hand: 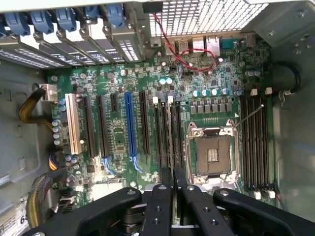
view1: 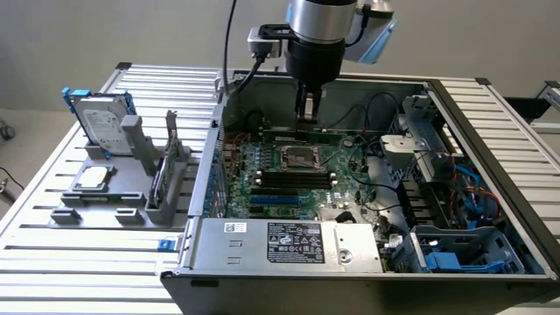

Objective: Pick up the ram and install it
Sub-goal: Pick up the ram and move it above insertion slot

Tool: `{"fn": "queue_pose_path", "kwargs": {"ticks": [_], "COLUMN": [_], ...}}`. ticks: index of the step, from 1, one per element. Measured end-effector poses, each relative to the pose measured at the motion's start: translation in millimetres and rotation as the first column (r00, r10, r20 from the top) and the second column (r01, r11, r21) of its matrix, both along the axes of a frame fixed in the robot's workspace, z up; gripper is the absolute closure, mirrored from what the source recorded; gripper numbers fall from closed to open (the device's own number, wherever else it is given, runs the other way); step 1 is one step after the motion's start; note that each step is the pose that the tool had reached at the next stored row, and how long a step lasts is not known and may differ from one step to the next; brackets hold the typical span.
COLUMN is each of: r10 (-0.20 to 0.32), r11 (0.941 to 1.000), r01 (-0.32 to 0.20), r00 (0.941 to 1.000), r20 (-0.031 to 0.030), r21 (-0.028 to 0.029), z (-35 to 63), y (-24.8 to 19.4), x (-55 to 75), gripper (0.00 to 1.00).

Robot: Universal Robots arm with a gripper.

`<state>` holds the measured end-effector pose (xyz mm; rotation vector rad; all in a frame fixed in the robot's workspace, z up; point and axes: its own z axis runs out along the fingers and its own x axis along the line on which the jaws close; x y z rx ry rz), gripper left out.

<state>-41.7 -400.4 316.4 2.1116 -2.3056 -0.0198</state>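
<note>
One table (view1: 61, 262): slatted aluminium, filling the lower left of the exterior frame.
power-supply box (view1: 284, 244): grey metal with a label, bottom centre, at the near edge of the open computer case (view1: 203, 177).
grey holder (view1: 96, 207): on the table left of the case. A silver processor chip (view1: 94, 176) lies flat on it, a hard drive (view1: 103, 125) stands at its far end, and a green card (view1: 166, 161) with a metal bracket stands on edge on the side nearest the case.
motherboard (view1: 350, 187): flat on the case floor, centre of frame. Its black slots (view1: 298, 178) lie just nearer than the processor socket (view1: 303, 157).
ram (view1: 284, 136): upper centre, just beyond the socket, lying across the frame directly under the fingertips. The wrist view shows it edge-on as a thin strip (hand: 170, 132) in line with the slots beside the socket (hand: 211, 152). Whether it is seated in a slot or just above one cannot be told.
gripper (view1: 306, 118): hangs straight down inside the case, its black fingers (hand: 158, 206) drawn narrow and pinching the ram's upper edge.
arm (view1: 319, 26): top centre, above the case's far wall.
</note>
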Motion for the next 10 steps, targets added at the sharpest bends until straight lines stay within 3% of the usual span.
{"fn": "queue_pose_path", "kwargs": {"ticks": [3,10], "r10": [0.000,0.000], "r11": [1.0000,1.0000], "r01": [0.000,0.000], "r00": [1.0000,1.0000], "r20": [-0.0006,-0.0005], "r21": [-0.0036,-0.0037], "z": [-0.4,-0.4], "y": [0.4,0.4], "x": [0.6,0.7], "gripper": [0.86,0.86]}}
